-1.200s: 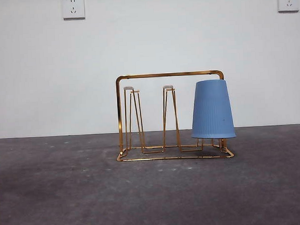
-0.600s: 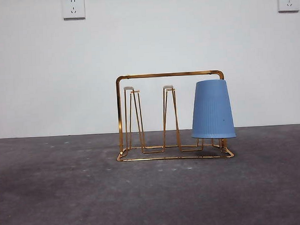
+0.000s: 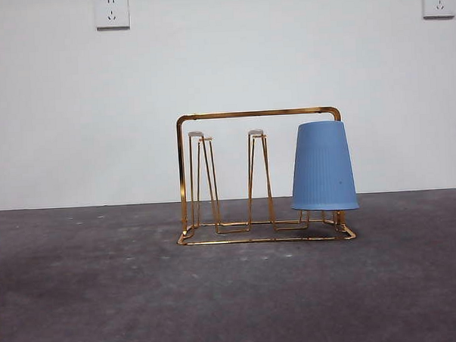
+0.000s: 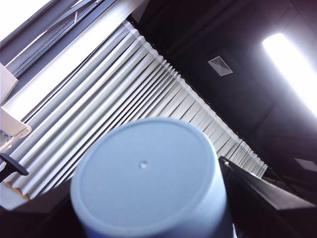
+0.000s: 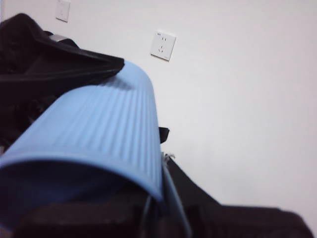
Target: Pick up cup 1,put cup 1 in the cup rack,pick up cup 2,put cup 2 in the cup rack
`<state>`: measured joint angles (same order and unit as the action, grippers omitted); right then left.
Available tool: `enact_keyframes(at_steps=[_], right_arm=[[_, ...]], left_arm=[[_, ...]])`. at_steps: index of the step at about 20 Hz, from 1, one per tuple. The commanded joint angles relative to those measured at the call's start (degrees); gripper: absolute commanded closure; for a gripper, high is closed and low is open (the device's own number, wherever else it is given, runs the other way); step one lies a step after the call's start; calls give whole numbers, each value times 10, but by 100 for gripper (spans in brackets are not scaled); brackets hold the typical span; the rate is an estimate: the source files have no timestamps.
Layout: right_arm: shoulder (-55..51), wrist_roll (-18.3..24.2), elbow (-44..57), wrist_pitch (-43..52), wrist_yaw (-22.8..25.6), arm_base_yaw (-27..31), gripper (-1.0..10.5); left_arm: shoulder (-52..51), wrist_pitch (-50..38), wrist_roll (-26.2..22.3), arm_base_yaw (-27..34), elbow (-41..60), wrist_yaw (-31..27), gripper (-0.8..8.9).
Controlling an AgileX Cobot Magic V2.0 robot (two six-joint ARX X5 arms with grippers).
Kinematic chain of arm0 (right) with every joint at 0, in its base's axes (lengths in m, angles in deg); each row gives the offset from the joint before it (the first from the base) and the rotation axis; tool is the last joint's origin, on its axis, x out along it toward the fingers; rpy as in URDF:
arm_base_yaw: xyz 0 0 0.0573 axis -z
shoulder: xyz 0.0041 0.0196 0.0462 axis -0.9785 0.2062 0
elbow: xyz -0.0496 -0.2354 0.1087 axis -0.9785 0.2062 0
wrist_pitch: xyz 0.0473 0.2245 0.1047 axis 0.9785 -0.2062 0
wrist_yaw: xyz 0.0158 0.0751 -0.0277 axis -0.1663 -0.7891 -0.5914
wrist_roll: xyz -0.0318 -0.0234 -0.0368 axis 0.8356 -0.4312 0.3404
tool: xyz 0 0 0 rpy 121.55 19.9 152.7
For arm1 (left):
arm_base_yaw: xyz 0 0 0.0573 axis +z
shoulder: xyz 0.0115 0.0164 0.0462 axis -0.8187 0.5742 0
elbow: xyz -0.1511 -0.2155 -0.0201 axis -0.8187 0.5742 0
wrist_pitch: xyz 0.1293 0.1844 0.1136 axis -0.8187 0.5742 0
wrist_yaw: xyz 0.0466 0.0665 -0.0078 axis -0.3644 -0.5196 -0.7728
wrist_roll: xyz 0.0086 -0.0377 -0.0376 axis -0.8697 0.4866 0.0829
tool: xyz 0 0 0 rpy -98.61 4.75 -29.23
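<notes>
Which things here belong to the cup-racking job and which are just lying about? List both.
Job: shiny gold wire cup rack; light-blue ribbed plastic cup with speck, inverted on it; second light-blue ribbed cup, between left gripper and right gripper.
Lying about: white wall sockets; grey table.

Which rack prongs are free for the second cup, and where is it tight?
Free, in the front view: the left prong and middle prong of the rack, between its left post and the hung cup. Tight: the right end, where that cup covers the prong. Bare table in front.
</notes>
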<state>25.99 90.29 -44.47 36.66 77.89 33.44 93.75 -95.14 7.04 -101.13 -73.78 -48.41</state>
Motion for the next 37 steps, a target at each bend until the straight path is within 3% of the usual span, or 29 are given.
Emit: enact_keyframes(at_steps=[1,6,12,15,19,21,24,29,32,37], right_arm=[[11,-3,7,-22,11,0,896],[3,-23,6,-37,11,0,751],[-22,-37,6,-92,28,0,751],[-40,-54,6,-130,35,0,751],[-69,-76,6,-182,36,0,752],[-83,-83,6,-210,37,0,752],[-100,-98,6,-253,37,0,753],[-113,-116,6,-310,37,0,756],[-115,-125,6,-328,37,0,756],[-115,-138,6,-337,37,0,756]], left_arm=[[0,-14,-35,-2,2,14,821],[-1,-1,-42,6,2,20,820],[-10,10,-43,35,2,29,820],[-21,44,-65,54,2,39,819],[-51,153,-147,73,2,37,819],[-74,242,-222,80,2,19,819],[-114,393,-355,83,2,-69,819],[-169,585,-541,77,2,-304,820],[-175,621,-584,68,2,-393,820],[-156,617,-598,69,3,-442,820]])
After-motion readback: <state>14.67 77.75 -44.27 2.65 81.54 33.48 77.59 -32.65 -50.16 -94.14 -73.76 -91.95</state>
